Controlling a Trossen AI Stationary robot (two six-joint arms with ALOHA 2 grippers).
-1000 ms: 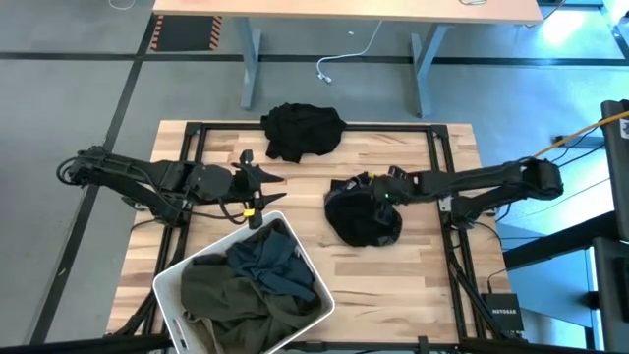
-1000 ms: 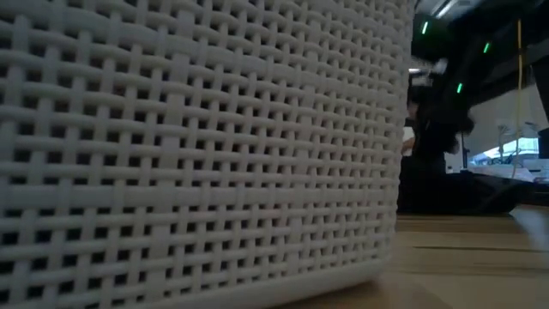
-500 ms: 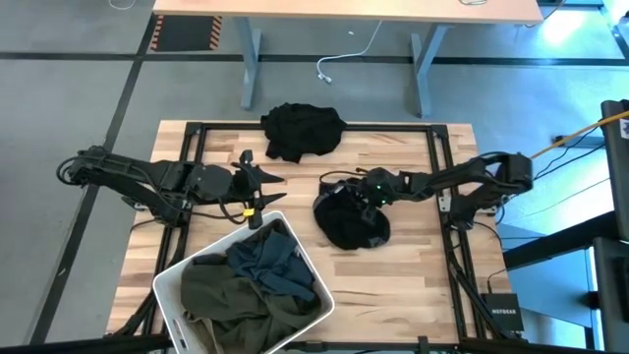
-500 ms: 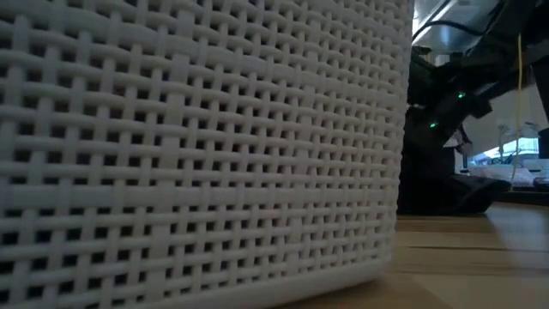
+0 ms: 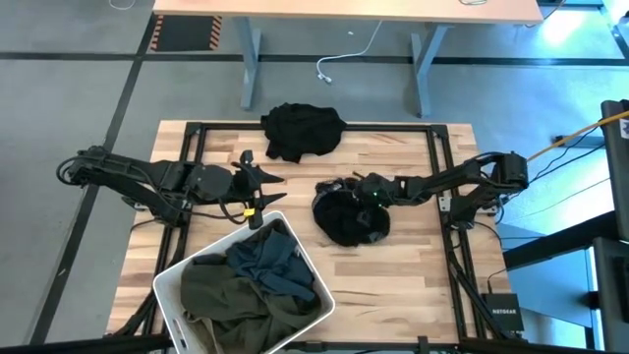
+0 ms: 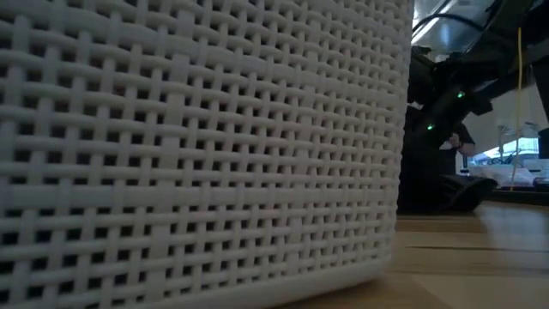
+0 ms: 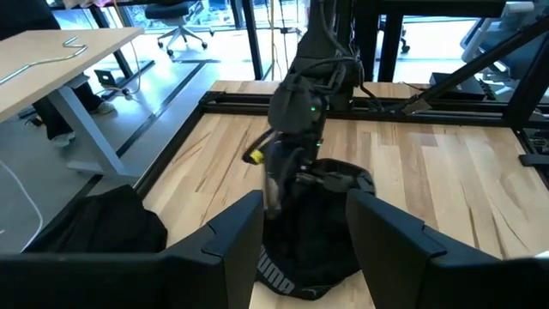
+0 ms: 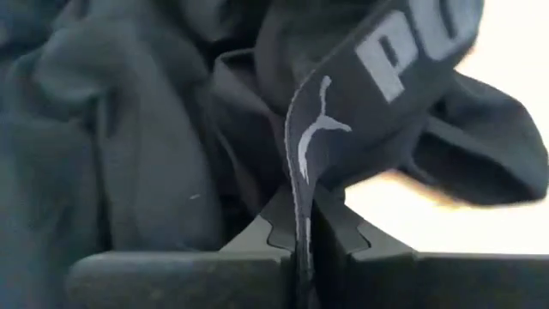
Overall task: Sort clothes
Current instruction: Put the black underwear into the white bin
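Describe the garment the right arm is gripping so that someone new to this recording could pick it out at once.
On the wooden table, look right of the white bin, near the middle. There the right pincer is shut on a crumpled black garment. Unlike the other black pile at the far edge, it has grey printed lettering and a leaping-cat logo.

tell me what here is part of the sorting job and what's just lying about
Job: black garment pinched in the right gripper; black pile at the far edge; olive and blue-grey clothes in the white bin.
Lying about: white cable on the floor, desk behind.
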